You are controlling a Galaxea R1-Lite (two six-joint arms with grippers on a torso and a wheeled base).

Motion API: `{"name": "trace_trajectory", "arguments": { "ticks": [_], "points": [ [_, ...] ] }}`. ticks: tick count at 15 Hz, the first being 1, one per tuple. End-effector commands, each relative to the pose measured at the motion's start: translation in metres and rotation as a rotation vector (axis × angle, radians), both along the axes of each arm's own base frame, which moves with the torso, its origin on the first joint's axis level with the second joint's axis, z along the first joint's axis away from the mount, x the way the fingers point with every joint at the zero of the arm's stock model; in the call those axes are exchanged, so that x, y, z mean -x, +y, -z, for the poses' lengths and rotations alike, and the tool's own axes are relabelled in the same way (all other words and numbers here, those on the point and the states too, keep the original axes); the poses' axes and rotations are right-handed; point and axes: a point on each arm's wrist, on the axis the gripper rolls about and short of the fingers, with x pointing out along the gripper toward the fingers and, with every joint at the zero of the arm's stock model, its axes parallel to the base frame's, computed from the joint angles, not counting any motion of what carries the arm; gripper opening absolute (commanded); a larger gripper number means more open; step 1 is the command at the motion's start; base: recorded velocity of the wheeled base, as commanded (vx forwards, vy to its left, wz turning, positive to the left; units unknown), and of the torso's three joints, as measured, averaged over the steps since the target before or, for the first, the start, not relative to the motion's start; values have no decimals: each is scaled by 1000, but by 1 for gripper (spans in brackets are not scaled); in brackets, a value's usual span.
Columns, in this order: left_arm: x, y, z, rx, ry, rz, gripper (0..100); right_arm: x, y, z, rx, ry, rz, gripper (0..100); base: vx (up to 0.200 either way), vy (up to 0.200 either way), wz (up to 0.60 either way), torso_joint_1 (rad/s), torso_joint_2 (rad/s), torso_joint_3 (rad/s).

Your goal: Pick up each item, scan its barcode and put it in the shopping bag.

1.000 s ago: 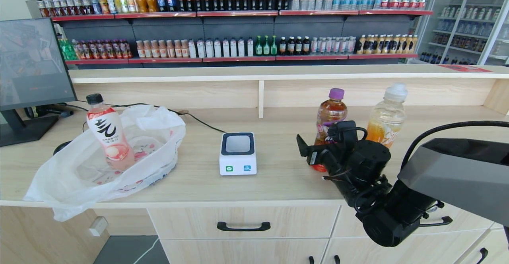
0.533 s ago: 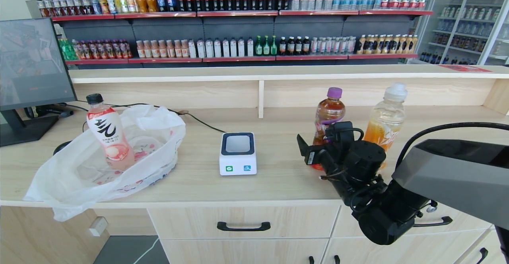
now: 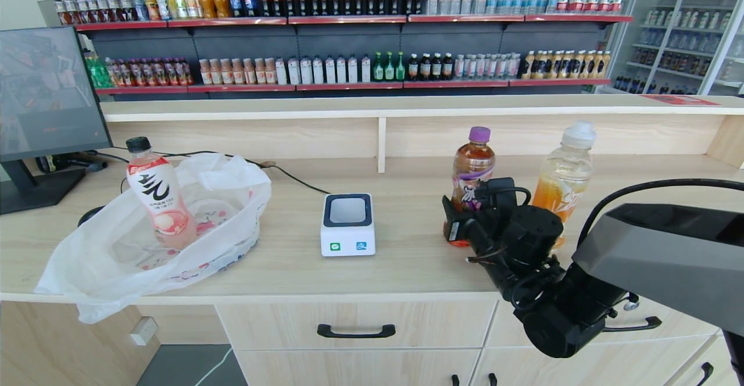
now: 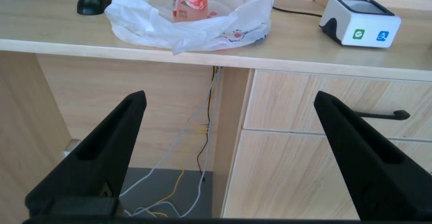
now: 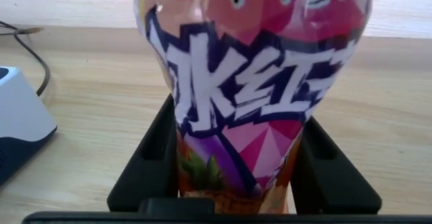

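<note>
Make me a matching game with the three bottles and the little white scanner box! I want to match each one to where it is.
Things:
1. pink bottle
2. purple-cap bottle
3. white-cap bottle
4. scanner

Places:
A. on the counter, between the shopping bag and the two bottles outside it
B. standing inside the shopping bag
C. held in the right gripper
D. standing free on the counter, farthest to the robot's right

Pairs: 1-B, 2-C, 3-D, 4-A.
</note>
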Motion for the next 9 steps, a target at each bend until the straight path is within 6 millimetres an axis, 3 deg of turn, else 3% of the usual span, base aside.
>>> {"name": "trace_trajectory", "arguments": {
  "ticks": [1,9],
  "points": [
    [0,0,0,1,0,-1,100,1,0,-4,-5,-11,0,0,0,0,0,0,0,0],
    [0,0,0,1,0,0,100,6,0,-18,-20,-39,-6,0,0,0,0,0,0,0]
  ]
}}
